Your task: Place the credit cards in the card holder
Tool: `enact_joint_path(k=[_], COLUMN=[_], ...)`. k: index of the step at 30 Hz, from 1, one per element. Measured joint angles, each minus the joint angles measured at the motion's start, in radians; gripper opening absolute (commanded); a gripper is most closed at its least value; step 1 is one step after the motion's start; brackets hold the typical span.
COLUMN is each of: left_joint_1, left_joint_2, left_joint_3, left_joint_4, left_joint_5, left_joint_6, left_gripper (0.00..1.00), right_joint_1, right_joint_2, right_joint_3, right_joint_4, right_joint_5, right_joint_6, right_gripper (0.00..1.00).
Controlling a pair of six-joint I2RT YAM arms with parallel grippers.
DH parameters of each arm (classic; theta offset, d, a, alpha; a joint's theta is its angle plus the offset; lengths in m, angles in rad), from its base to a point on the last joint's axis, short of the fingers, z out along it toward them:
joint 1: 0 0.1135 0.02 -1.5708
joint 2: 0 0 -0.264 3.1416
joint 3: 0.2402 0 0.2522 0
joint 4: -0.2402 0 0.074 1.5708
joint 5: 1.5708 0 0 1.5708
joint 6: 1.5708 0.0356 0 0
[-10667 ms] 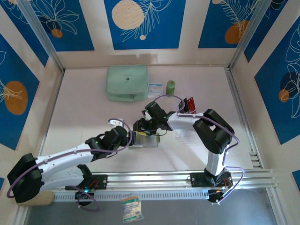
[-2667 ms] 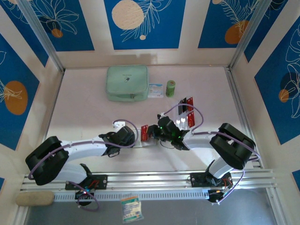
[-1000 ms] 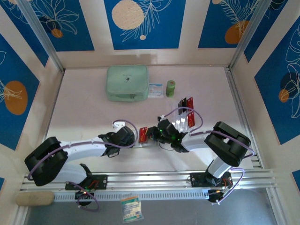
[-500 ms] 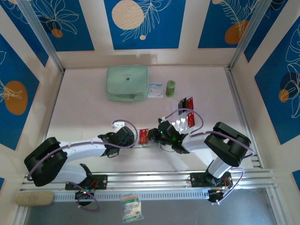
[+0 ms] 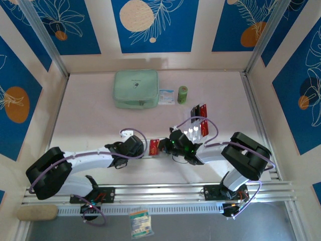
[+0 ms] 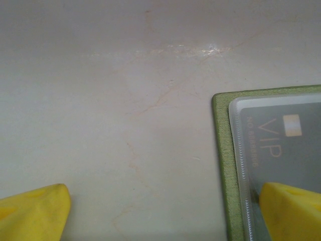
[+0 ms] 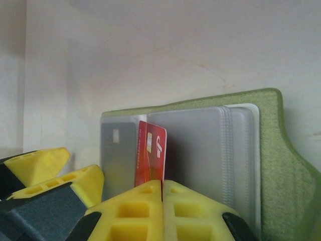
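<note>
Red credit card point(image 7: 150, 150) was pinched edge-on in the right gripper point(image 7: 162, 190), jaws pressed together on it; its long axis ran straight out from the fingertips toward the clear sleeves of the olive card holder point(image 7: 281, 160), which lay open on the table point(image 6: 100, 100) just ahead; leading edge sat beside the sleeve holding a dark VIP card point(image 6: 281, 145); whether it had entered a slot could not be told; left gripper point(image 6: 163, 208) was spread wide, one finger over the holder's edge, likely pinning it.

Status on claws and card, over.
Right claw shut on red card, edge at card holder sleeves. Left claw open, one finger on the holder. VIP card already sleeved.
</note>
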Motion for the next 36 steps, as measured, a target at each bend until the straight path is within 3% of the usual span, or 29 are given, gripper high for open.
enact_joint_path(k=[32,36], left_joint_1=[0.000,0.000], left_joint_2=[0.000,0.000], left_joint_3=[0.000,0.000], left_joint_4=[0.000,0.000], left_joint_5=[0.000,0.000], left_joint_6=[0.000,0.000], left_gripper=[0.96,0.96], right_joint_1=[-0.024,-0.025], right_joint_2=[0.101,0.124], right_joint_3=[0.137,0.196], right_joint_4=[-0.119,-0.182], right_joint_5=[-0.126,-0.169], right_joint_6=[-0.035,-0.066], right_gripper=[0.00,0.19])
